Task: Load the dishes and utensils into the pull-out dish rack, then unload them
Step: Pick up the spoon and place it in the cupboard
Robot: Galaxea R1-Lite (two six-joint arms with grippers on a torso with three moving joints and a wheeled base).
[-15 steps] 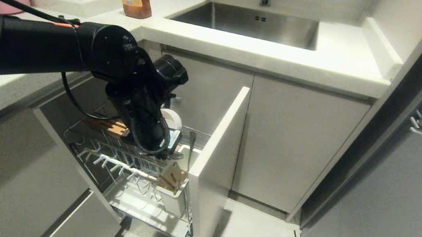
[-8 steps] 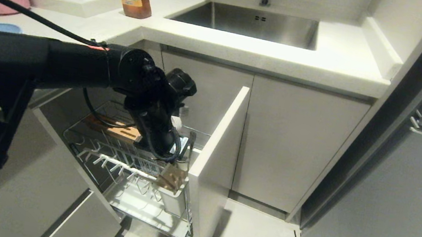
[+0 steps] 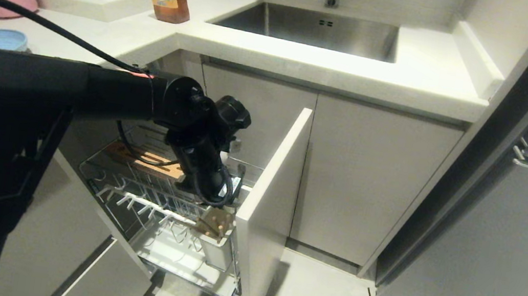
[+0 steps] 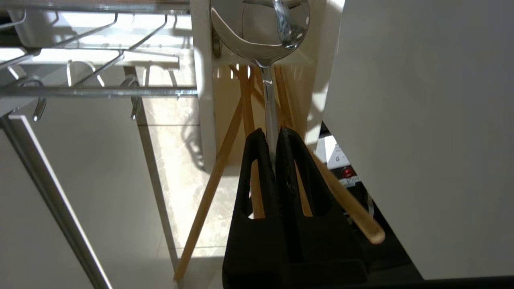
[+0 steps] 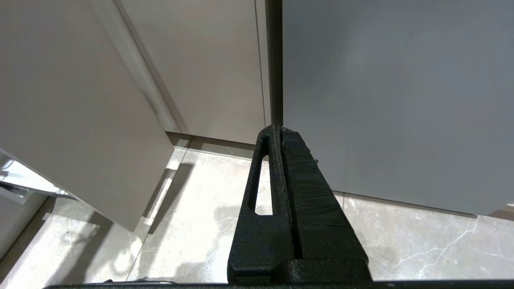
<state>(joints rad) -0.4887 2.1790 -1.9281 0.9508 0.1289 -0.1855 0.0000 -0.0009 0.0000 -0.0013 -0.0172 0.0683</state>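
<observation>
The spoon [image 4: 271, 108] stands in the white utensil cup [image 4: 204, 100] at the near right of the pull-out dish rack [image 3: 166, 217], your left end effector [image 4: 272, 138] clamped on its thin handle. It looks light, stiff and slippery, so hold squarely mid-handle. Chopsticks [image 4: 217, 168] lean beside it; the right end effector [image 5: 280, 132] hangs closed, empty.

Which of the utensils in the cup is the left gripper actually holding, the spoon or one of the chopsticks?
The spoon: the left gripper is shut on its steel handle. The wooden chopsticks lean loose beside it in the white cup.
</observation>
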